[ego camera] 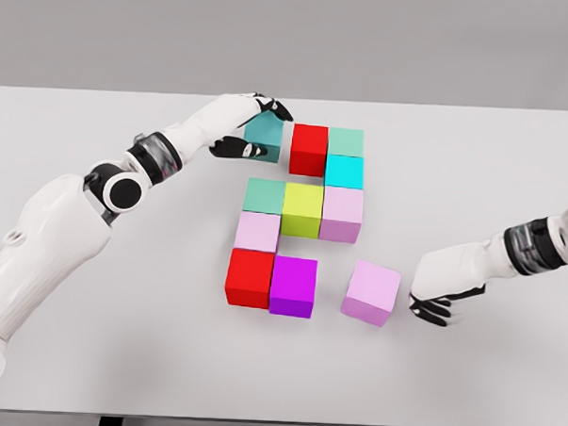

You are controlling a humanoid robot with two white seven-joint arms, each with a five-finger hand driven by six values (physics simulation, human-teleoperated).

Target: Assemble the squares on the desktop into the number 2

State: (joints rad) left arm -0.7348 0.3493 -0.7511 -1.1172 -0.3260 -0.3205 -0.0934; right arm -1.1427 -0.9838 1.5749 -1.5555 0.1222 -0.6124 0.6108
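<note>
Coloured cubes form most of a figure on the white table [117, 357]. The top row has a teal cube [266, 135], a red cube [308, 148] and a green cube [346, 141], with a cyan cube [344, 171] below the green one. The middle row holds a green cube [264, 195], a yellow-green cube [302, 209] and a pale pink cube [342, 214]. Below sit a pale pink cube [257, 232], a red cube [250, 278] and a magenta cube [293, 286]. A lilac cube [372, 291] lies apart, tilted. My left hand [255, 127] is shut on the teal cube. My right hand [441, 291] rests with fingers curled, right of the lilac cube.
The table's front edge runs along the bottom of the view. A gap separates the magenta cube from the lilac cube.
</note>
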